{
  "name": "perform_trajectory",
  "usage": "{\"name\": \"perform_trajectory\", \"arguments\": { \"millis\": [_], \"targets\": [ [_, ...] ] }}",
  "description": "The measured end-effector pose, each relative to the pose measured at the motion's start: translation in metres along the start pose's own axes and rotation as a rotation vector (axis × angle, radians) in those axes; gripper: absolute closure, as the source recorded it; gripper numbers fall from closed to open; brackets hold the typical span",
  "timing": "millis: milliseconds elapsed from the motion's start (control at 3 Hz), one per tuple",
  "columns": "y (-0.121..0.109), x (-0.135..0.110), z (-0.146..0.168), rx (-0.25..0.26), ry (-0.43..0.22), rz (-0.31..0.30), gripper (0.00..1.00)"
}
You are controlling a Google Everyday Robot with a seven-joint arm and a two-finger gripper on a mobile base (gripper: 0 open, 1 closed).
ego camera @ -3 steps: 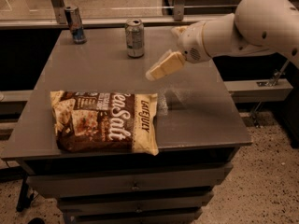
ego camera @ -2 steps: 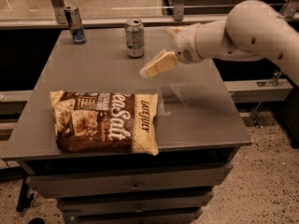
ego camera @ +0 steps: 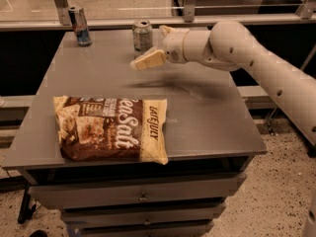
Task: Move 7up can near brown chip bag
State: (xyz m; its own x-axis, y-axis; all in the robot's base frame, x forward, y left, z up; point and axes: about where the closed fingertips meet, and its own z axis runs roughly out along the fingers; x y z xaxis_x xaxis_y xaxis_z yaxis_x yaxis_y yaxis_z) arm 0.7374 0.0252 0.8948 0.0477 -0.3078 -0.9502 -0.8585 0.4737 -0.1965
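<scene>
Pincer (ego camera: 146,47) nearer, agape beside 7up can (ego camera: 141,33)

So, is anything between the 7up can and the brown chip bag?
Camera view shows only bare tabletop between 7up can and brown chip bag; the open gripper hovers beside the can.

One camera, high and fairly near, looks slantwise down over the whole table (ego camera: 207,132). The gripper (ego camera: 149,46) sits upper-middle, the table's front edge well nearer the lens than its jaws.
</scene>
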Motion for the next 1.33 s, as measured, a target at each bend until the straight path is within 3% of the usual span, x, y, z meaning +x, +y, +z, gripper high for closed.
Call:
{"name": "perform_trajectory", "arguments": {
  "millis": [333,667,1333],
  "targets": [
    [-0.017,-0.001,0.035,0.003,-0.061,0.011,0.00],
    [-0.026,0.001,0.055,0.002,-0.090,0.024,0.17],
    [-0.028,0.005,0.060,0.006,-0.101,0.051,0.64]
  ]
}}
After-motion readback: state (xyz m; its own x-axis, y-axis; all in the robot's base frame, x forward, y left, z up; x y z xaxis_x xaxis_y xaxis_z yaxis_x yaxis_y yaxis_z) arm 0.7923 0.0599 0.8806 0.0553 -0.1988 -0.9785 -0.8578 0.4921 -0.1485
